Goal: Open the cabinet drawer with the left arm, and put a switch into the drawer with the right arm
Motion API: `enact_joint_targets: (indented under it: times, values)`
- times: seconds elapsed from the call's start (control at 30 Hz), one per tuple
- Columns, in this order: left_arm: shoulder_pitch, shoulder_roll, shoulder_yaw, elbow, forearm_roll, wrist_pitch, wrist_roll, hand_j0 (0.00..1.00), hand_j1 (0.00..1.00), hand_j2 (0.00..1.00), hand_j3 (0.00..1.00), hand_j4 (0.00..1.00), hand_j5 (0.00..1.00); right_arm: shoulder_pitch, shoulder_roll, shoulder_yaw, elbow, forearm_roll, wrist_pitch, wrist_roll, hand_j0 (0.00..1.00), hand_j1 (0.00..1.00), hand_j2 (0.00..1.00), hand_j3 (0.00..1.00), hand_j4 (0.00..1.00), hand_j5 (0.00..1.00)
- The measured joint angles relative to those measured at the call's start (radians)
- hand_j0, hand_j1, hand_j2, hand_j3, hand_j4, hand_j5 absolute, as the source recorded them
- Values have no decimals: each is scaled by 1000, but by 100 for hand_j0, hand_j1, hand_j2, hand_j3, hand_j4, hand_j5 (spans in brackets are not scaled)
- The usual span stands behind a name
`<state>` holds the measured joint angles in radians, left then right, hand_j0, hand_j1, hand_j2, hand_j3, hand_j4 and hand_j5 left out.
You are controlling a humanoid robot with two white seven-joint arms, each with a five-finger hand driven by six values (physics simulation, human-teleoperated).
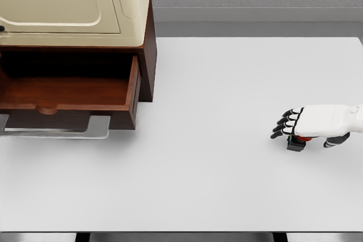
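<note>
- Far to the left of my hand, at the table's back corner, the cabinet (148,55) sits with its drawer (74,92) already pulled out; the wooden floor inside shows bare, and the bar handle faces me.
- My left arm is nowhere in view, so I can say nothing of it.
- A wide stretch of white table (215,185) lies between the drawer and my hand.
- The switch (296,141), a small dark block with a red part on top, sits directly under my right hand (309,123), poking out below the palm.
- I judge the step to be the pickup: I'd want the fingers and thumb closed squarely on the block's opposite sides before lifting, since it is small and could squirt out or tip.
- The lift should go high enough to clear the drawer's front wall, then travel left and away from me and come down over the open floor.
- Pose: the forearm comes in level from the right edge, palm down, black-tipped fingers (285,124) pointing left and bent downward over the switch, thumb (334,140) hanging behind it. Whether the grip has actually closed, I cannot tell.
</note>
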<state>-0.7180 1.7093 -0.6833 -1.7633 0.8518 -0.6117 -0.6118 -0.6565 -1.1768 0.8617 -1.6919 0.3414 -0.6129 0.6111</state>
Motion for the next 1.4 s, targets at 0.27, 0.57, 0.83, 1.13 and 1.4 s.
enact_joint_targets:
  times: [0.27,0.57,0.83,1.13,1.4]
  values:
    - [-12,33,23,1,102,-2,0,100,100,100,100,100,100,2,0,-2,0,0,0,0,100,100,100,100,100,100]
    - [0,26,13,0,-34,-2,0,100,100,100,100,100,100,11,0,-3,0,0,0,0,77,77,77,77,77,77]
    - [0,-24,12,-1,-239,-2,0,100,100,100,100,100,100,12,-1,-12,8,0,0,0,80,80,80,80,80,80]
    - [3,-49,11,-1,-341,-2,0,100,100,100,100,100,100,15,4,-22,17,0,0,0,80,80,80,80,80,80]
    - [20,-82,11,-1,-351,-2,1,100,100,100,100,100,100,25,10,-24,24,0,0,0,78,78,78,78,78,78]
